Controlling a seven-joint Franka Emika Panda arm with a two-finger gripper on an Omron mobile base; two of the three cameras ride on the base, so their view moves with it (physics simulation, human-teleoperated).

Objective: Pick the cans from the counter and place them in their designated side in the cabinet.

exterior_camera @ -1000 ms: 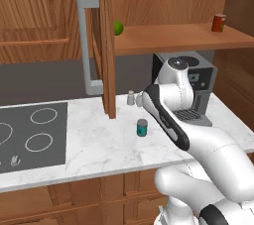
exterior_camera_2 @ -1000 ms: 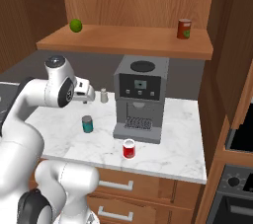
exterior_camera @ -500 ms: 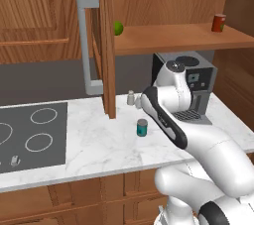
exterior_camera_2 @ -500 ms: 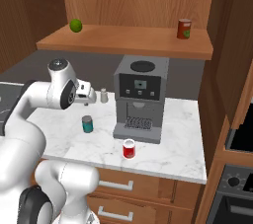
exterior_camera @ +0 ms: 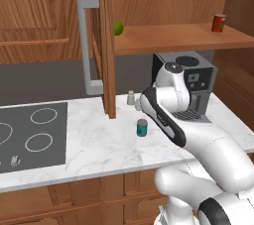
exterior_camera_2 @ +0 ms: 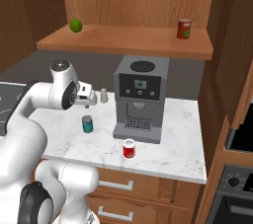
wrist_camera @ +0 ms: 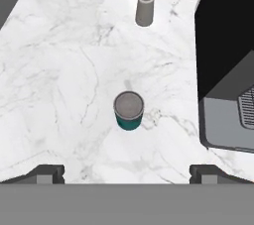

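Coffee machine [exterior_camera_2: 138, 98], shaker [wrist_camera: 144, 12], lime [exterior_camera_2: 75, 25]

A kitchen: marble counter [exterior_camera: 94, 144], hob [exterior_camera: 30, 135], wooden cabinet [exterior_camera: 163, 35], coffee machine [exterior_camera_2: 140, 97].

The left base view looks forward and down from behind the arm, with the hob [exterior_camera: 30, 132] at the lower left of the frame and the coffee machine [exterior_camera: 191, 78] right of centre. The right base view faces the same counter [exterior_camera_2: 168, 139] from the other side, with the machine near the middle. Both share the shelf [exterior_camera_2: 128, 40] and the teal can [exterior_camera_2: 87, 124]. The hand view looks steeply down from close above, with that can at its centre.
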